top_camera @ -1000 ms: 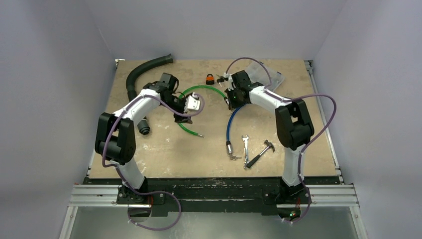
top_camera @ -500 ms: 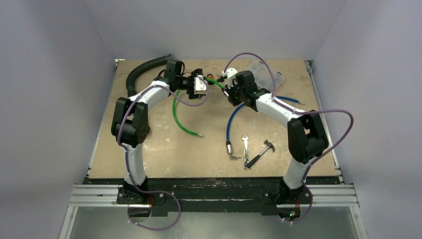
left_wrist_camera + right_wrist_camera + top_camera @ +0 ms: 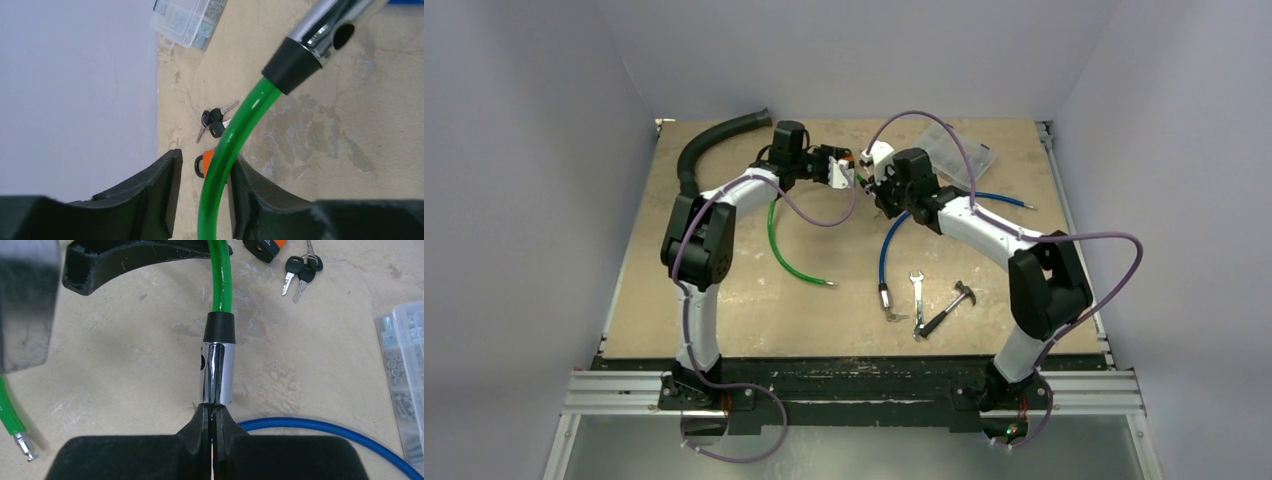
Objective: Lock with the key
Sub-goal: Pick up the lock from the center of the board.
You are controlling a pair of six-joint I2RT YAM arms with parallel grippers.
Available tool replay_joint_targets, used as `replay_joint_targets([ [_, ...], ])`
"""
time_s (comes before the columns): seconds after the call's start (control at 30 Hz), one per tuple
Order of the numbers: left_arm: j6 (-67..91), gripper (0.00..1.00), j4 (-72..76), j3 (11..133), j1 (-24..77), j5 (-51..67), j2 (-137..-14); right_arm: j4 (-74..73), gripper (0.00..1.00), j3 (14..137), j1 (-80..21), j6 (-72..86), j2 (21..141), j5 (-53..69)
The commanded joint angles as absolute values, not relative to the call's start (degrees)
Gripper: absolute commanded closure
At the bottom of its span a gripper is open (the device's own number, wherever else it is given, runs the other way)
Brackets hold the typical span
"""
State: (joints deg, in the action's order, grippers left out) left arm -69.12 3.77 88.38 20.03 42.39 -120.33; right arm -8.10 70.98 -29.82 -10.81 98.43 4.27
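The green cable lock (image 3: 774, 225) is lifted near the table's back middle. Its chrome lock head (image 3: 217, 372) points at my right gripper (image 3: 214, 410), which is shut on a thin key at the head's end; this gripper also shows in the top view (image 3: 876, 190). My left gripper (image 3: 202, 157) is open around the green cable (image 3: 235, 135) just behind the head. The cable leans on one finger, with a gap at the other. The cable's pin end (image 3: 828, 283) lies free on the table. Spare keys (image 3: 297, 270) and an orange padlock (image 3: 264, 246) lie beyond.
A blue cable (image 3: 884, 250) curves under the right arm. A wrench (image 3: 917, 295) and a hammer (image 3: 949, 308) lie near the front right. A black hose (image 3: 709, 145) is at the back left, and a clear parts box (image 3: 959, 150) at the back right.
My left arm has swung back and right along the green cable to just behind the lock head. The cable's loop is still curved. My right gripper has stayed at the head.
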Motion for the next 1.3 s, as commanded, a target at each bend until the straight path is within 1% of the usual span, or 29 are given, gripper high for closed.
replay_joint_targets([
  [0.0, -74.21, 0.74, 3.28, 89.02, 19.45, 43.81, -120.3, -4.63, 1.0, 70.61, -29.97, -11.6, 94.05, 7.66],
  [0.03, -74.07, 0.9, 3.18, 89.03, 19.36, 44.37, -119.86, -4.69, 1.0, 70.84, -29.96, -11.01, 93.93, 9.27],
  [0.07, -73.51, 1.0, 3.46, 88.85, 19.27, 44.96, -119.26, -5.31, 0.99, 71.48, -29.93, -9.58, 93.99, 11.17],
  [0.1, -72.79, 1.0, 3.99, 88.59, 19.13, 45.87, -118.52, -7.12, 0.88, 72.47, -29.82, -8.24, 94.31, 12.46],
  [0.17, -73.39, 1.0, 3.17, 88.4, 18.84, 47.81, -116.79, -12.05, 0.59, 75.24, -28.96, -7.14, 94.84, 15.0],
  [0.23, -75.64, 1.0, 0.62, 88.54, 18.52, 49.81, -115.26, -16.33, 0.35, 76.8, -26.65, -6.56, 94.3, 20.65],
  [0.27, -77.59, 1.0, -1.65, 88.52, 18.4, 50.6, -114.48, -17.69, 0.26, 77.07, -25.37, -6.72, 93.75, 23.41],
  [0.33, -80.56, 1.0, -5.47, 88.07, 18.33, 51.91, -112.9, -19.86, 0.13, 77.34, -23.37, -8.48, 92.55, 28.55],
  [0.37, -82.4, 1.0, -7.39, 87.71, 18.31, 52.63, -112.0, -20.97, 0.08, 77.72, -22.73, -9.08, 92.2, 29.9],
  [0.4, -85.34, 1.0, -9.06, 87.08, 18.32, 53.37, -111.12, -22.61, 0.06, 78.59, -22.05, -9.69, 92.29, 31.65],
  [0.5, -89.23, 1.0, -8.65, 84.05, 18.35, 54.79, -108.52, -30.44, 0.04, 83.3, -19.74, -13.64, 94.39, 39.29],
  [0.63, -92.51, 1.0, -7.87, 81.49, 18.58, 55.72, -106.15, -43.03, 0.07, 92.54, -17.46, -16.54, 101.05, 52.43],
  [0.7, -93.09, 1.0, -6.82, 80.52, 18.78, 55.6, -105.39, -49.48, 0.1, 97.88, -17.43, -17.44, 104.95, 56.78],
  [0.8, -93.95, 1.0, -6.57, 79.96, 19.27, 55.37, -104.5, -49.21, 0.11, 100.78, -18.01, -10.73, 108.51, 62.99],
  [0.93, -91.27, 1.0, -3.57, 78.94, 19.59, 55.15, -103.14, -42.58, 0.13, 99.16, -19.43, -2.23, 109.72, 66.66],
  [1.03, -90.46, 1.0, -2.98, 78.79, 19.59, 55.06, -102.67, -39.04, 0.22, 97.12, -20.31, 1.84, 110.39, 68.79],
  [1.13, -89.63, 1.0, -2.75, 78.84, 19.6, 54.7, -102.44, -41.16, 0.27, 96.01, -20.43, -1.25, 111.33, 68.98],
  [1.17, -88.67, 1.0, -2.11, 78.84, 19.6, 54.67, -102.4, -42.75, 0.31, 95.86, -20.41, -3.24, 111.68, 68.88],
  [1.27, -87.12, 1.0, -1.49, 78.92, 19.6, 54.71, -102.35, -43.74, 0.47, 95.04, -20.26, -4.68, 112.16, 67.86],
])
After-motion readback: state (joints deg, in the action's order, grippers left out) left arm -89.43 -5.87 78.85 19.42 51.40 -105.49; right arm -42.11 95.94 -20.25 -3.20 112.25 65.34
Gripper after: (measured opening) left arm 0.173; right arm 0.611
